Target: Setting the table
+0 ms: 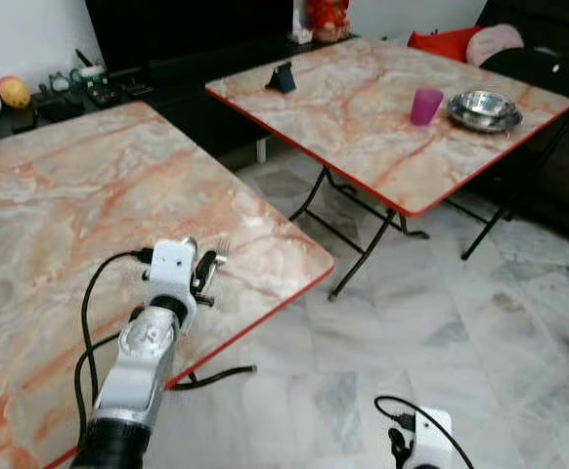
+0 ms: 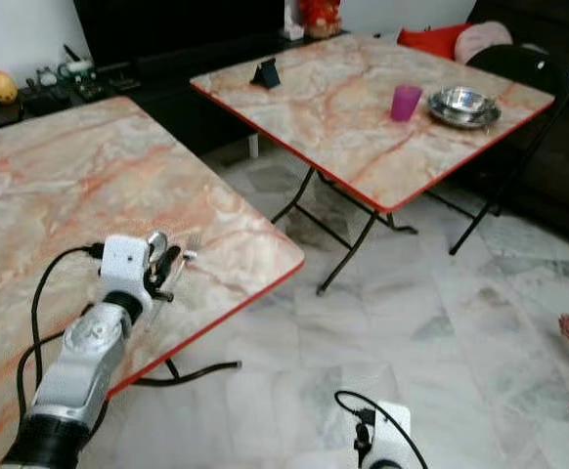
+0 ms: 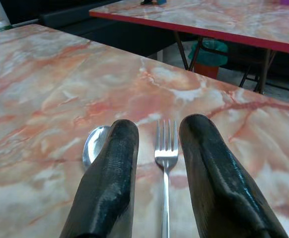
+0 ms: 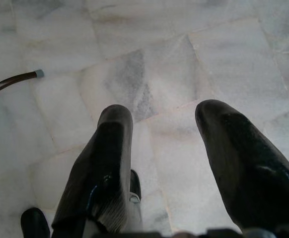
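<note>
While the left gripper hovers over the near marble-pattern table, its 2 fingers stand spread with a fork lying flat between them, apparently unpinched. A spoon lies just beside the fork, partly behind 1 finger. The fork's long axis runs along the fingers, tines pointing away from the wrist. Both pieces are plain silver metal. The right gripper hangs idle over the floor, fingers apart, so the left arm is nearer.

fork: shiny metal
spoon: polished metal
near table: glossy marble-look top
bowl: bright steel
floor: smooth marble tile
</note>
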You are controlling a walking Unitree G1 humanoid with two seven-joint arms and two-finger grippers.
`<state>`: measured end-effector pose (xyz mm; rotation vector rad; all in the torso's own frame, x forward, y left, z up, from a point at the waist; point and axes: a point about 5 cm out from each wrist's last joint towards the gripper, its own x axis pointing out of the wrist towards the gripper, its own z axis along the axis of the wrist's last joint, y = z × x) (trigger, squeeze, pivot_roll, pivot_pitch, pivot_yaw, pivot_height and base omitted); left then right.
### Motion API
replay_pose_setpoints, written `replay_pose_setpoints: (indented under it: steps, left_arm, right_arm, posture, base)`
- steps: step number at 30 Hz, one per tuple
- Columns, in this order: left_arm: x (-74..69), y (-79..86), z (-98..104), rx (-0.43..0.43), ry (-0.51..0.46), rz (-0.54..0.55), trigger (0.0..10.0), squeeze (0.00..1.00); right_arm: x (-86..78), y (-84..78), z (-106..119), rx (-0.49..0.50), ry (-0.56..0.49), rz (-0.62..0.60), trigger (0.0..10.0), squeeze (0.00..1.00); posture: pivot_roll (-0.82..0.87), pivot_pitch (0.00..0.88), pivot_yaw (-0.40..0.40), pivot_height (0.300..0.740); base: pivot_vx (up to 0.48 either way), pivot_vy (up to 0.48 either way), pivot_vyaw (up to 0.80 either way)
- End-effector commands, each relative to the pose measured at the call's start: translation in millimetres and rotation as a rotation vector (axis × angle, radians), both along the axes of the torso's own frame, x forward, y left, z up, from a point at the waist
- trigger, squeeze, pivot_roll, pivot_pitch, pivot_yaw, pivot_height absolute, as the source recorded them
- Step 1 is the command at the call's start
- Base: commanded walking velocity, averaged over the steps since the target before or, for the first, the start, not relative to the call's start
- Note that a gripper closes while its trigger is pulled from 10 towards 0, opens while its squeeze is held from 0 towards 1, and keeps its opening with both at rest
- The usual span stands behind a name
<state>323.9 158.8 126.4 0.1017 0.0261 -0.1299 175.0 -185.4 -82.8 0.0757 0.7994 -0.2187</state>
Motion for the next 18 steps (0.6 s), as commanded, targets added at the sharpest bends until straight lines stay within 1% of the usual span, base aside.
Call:
replay_pose_setpoints:
  steps: [1,3,5,6,7,8,13,15,18]
  left_arm:
    - [4.8,-1.2,-6,0.012,0.041,-0.003,10.0,0.0]
    - [9.7,-5.0,-9,0.033,0.069,-0.009,10.0,0.0]
    - [12.5,-7.2,-7,-0.009,0.072,0.0,10.0,0.0]
    - [14.7,-7.2,-6,-0.011,0.071,0.016,10.0,0.24]
    - [16.1,-7.1,-5,-0.01,0.07,0.026,10.0,0.24]
    - [21.3,-6.6,-4,-0.028,0.081,0.055,10.0,1.0]
    - [28.6,-0.9,-1,-0.048,0.074,0.086,10.0,1.0]
    - [30.9,2.6,0,-0.086,0.084,0.105,10.0,1.0]
    - [33.3,4.4,0,-0.056,0.087,0.102,10.0,1.0]
  right_arm:
    - [3.2,-3.4,2,-0.011,-0.02,-0.007,10.0,0.0]
    - [2.9,-5.7,3,-0.014,-0.024,-0.011,10.0,0.0]
    - [2.1,-7.6,3,-0.016,-0.027,-0.014,10.0,0.0]
    - [1.6,-8.2,3,-0.017,-0.027,-0.015,10.0,0.0]
    - [1.4,-8.6,3,-0.018,-0.027,-0.015,10.0,0.0]
    - [0.7,-8.9,3,-0.019,-0.027,-0.017,10.0,0.0]
    - [0.5,-7.6,2,-0.021,-0.026,-0.015,10.0,0.0]
    - [0.8,-6.6,2,-0.022,-0.026,-0.014,10.0,0.0]
    - [1.2,-5.3,2,-0.021,-0.024,-0.013,10.0,0.0]
  posture:
    - [0.06,0.0,-0.025,0.74]
    - [0.06,0.0,-0.025,0.74]
    - [0.05,0.0,-0.023,0.74]
    - [0.05,0.0,-0.024,0.74]
    - [0.05,0.0,-0.025,0.74]
    - [0.05,0.0,-0.025,0.74]
    - [0.05,0.0,-0.026,0.74]
    - [0.05,0.0,-0.027,0.74]
    - [0.05,0.0,-0.027,0.74]
  base:
    - [0.0,0.0,0.0]
    - [0.0,0.0,0.0]
    - [0.0,0.0,0.0]
    - [0.0,0.0,0.0]
    - [0.0,0.0,0.0]
    - [0.0,0.0,0.0]
    - [0.0,0.0,0.0]
    - [0.0,0.0,0.0]
    - [0.0,0.0,0.0]
